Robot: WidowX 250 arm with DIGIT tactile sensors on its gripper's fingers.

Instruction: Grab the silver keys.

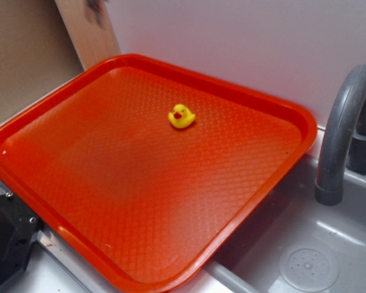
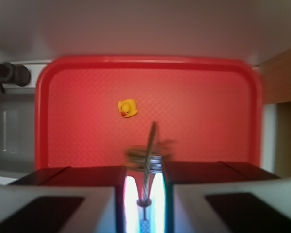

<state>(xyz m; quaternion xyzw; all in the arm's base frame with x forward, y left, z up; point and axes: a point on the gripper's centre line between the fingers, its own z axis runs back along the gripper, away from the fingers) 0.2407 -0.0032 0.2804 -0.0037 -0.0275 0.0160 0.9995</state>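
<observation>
In the wrist view my gripper is shut on the silver keys. They are a blurred bunch of flat metal keys, pinched between the two fingertips and sticking out beyond them. The bunch hangs well above the red tray. A tiny yellow rubber duck sits on the tray beyond the keys, apart from them. The exterior view shows the duck on the tray. Neither the gripper nor the keys appear in that view.
A grey sink basin with a curved grey faucet lies right of the tray. A white wall stands behind it, and a wooden board leans at the back left. Black hardware sits at the tray's near-left corner.
</observation>
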